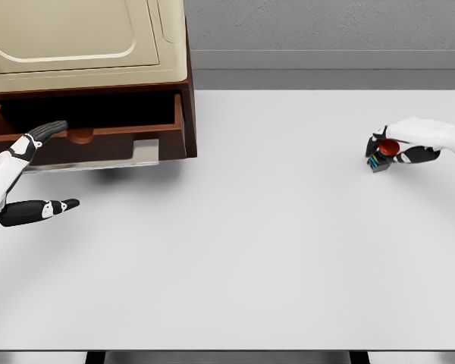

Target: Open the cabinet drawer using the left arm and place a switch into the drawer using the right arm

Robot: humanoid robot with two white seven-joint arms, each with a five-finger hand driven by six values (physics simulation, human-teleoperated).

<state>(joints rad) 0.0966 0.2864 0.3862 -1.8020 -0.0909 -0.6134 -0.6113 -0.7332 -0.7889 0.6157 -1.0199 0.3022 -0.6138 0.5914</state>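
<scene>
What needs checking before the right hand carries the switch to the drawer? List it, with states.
1. Drawer pulled out, cavity open: ok.
2. Right hand closed around switch: ok.
3. Switch lifted off table: cannot tell.
4. Left hand open, holding nothing: ok.
5. Left hand out of the drop zone: not ok, fingers sit at the drawer front.
6. Table between switch and drawer bare: ok.

A simulated test bench: plain white table (pixel 288 250), grey wall (pixel 326 26), one wooden cabinet (pixel 188 114).
</scene>
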